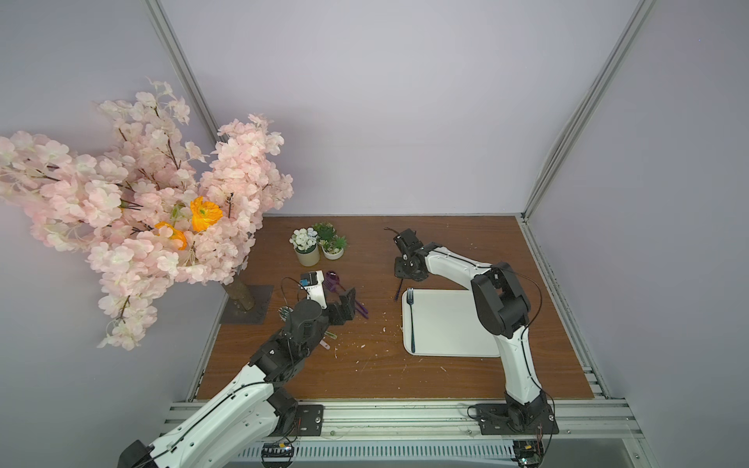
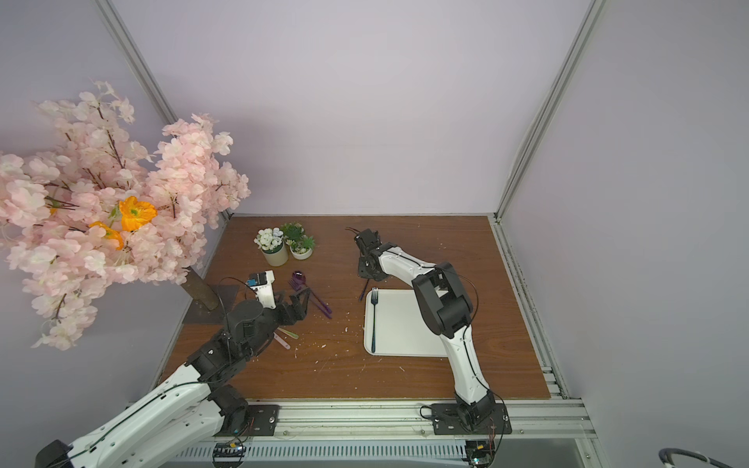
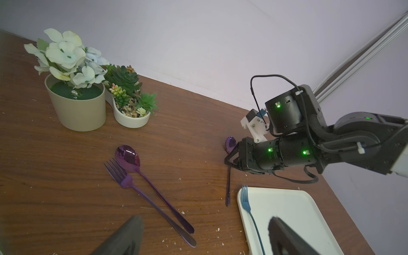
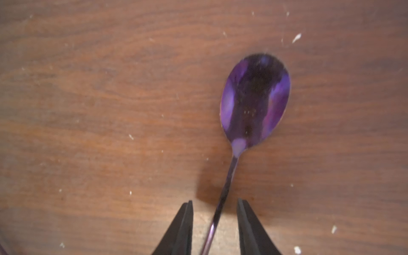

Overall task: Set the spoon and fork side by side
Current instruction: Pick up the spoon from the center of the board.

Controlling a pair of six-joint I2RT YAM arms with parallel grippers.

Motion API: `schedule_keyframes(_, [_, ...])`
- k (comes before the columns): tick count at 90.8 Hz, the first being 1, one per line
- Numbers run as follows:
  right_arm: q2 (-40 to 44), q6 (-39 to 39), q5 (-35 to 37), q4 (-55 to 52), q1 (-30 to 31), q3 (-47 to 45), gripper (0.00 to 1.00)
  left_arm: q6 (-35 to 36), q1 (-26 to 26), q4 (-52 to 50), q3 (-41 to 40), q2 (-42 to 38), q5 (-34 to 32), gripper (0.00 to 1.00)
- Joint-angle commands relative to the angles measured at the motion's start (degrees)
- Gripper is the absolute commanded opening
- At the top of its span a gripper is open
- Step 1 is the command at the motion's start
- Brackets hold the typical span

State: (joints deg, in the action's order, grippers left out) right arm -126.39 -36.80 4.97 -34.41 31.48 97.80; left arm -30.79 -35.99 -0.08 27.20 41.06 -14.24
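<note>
A purple spoon [image 4: 256,99] lies on the wooden table just off the far left corner of the white tray [image 1: 450,324]. My right gripper [image 4: 214,204] is open right over it, one finger on each side of the thin handle with a gap on both sides. In the left wrist view the spoon's bowl [image 3: 230,143] shows behind the right gripper [image 3: 229,160]. A blue fork [image 1: 411,316] lies along the tray's left edge. My left gripper [image 3: 205,218] hangs open with nothing in it, above the handle ends of a second purple spoon [image 3: 128,156] and a purple fork [image 3: 119,173].
Two small flower pots [image 1: 308,247] stand at the back of the table. A pink blossom tree [image 1: 142,194] overhangs the left side, its base [image 1: 243,300] on the table. More utensil handles [image 1: 329,336] stick out from under the left arm. White crumbs dot the wood.
</note>
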Motion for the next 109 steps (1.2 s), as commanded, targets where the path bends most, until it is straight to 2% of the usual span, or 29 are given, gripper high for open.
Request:
schedule_keyframes(1, [-3.0, 0.7, 2.0, -2.8, -0.1, 1.8, 0.35, 0.3, 0.5, -0.9, 1.2, -1.0, -0.9, 0.91])
schedule_keyframes(15, [-5.2, 0.9, 1.9, -3.8, 0.0, 2.6, 0.31, 0.2, 0.5, -0.9, 0.8, -2.6, -1.3, 0.91])
schedule_keyframes(28, [-7.2, 0.8, 0.3, -4.1, 0.3, 5.0, 0.20, 0.2, 0.5, -1.1, 0.7, -3.3, -1.6, 0.91])
schedule_keyframes(35, [-8.6, 1.1, -0.1, -5.0, 1.0, 7.6, 0.18, 0.2, 0.5, -1.2, 0.6, -3.6, -1.6, 0.91])
schedule_keyframes(60, [-14.9, 2.0, -2.5, -8.5, 4.5, 19.9, 0.00, 0.2, 0.5, -1.8, 0.6, -5.2, -3.1, 0.91])
schedule_keyframes(72, [-16.5, 2.9, -3.6, -10.8, 6.2, 25.0, 0.00, 0.1, 0.5, -2.2, 0.5, -6.3, -3.7, 0.91])
schedule_keyframes(90, [-14.5, 3.8, -4.8, -11.6, 7.9, 30.8, 0.00, 0.0, 0.5, -2.3, 0.2, -7.1, -4.5, 0.91])
schedule_keyframes(109, [-8.1, 3.6, -3.3, -13.1, 8.3, 30.0, 0.00, -0.1, 0.4, -2.1, 0.2, -7.9, -4.9, 0.91])
